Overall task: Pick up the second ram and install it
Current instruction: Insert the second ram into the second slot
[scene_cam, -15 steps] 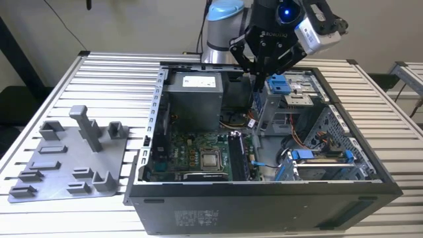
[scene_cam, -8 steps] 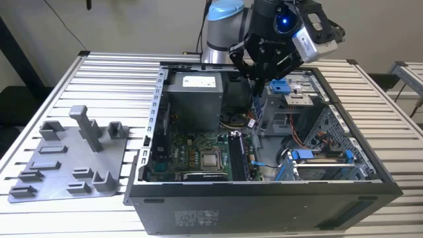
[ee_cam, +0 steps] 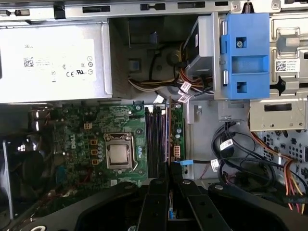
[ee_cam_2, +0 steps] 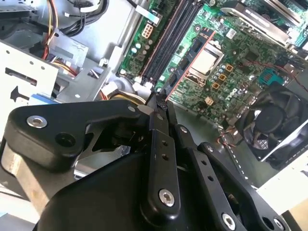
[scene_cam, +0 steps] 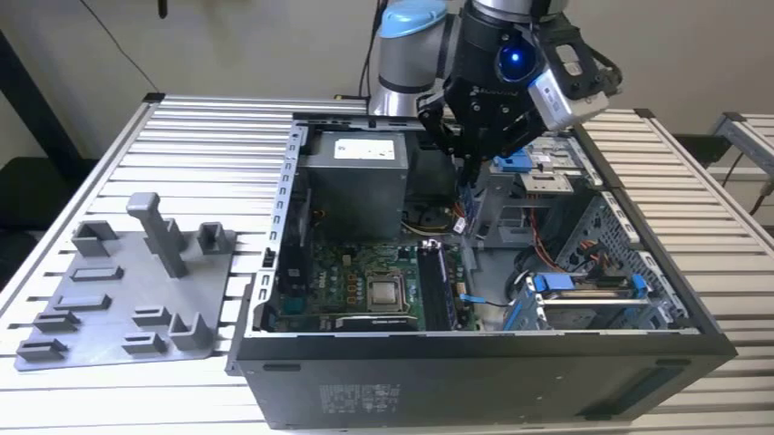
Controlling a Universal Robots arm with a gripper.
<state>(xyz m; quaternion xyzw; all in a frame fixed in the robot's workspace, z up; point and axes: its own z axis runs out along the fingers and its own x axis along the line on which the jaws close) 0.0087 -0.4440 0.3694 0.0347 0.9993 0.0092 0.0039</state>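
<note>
My gripper point(scene_cam: 467, 178) hangs inside the open computer case point(scene_cam: 484, 340), shut on the second ram point(scene_cam: 466, 208). The ram is a thin dark stick that points straight down from the fingertips. In the first wrist view I see it edge-on as a narrow reddish line point(ee_cam: 168, 137) running out from my gripper point(ee_cam: 169, 182), beside the black memory slots point(ee_cam: 154, 139). In the second wrist view its edge point(ee_cam_2: 191, 63) reaches from my gripper point(ee_cam_2: 161, 109) toward the motherboard point(ee_cam_2: 240, 62). The stick is still above the board, not seated in a slot.
A grey plastic tray point(scene_cam: 133, 281) with upright posts lies on the slatted table at the exterior view's left. Inside the case are a grey power supply point(scene_cam: 357, 181), the processor socket point(ee_cam: 118, 153), a blue drive bracket point(ee_cam: 245, 53), loose cables point(ee_cam: 231, 144) and a black fan point(ee_cam_2: 269, 120).
</note>
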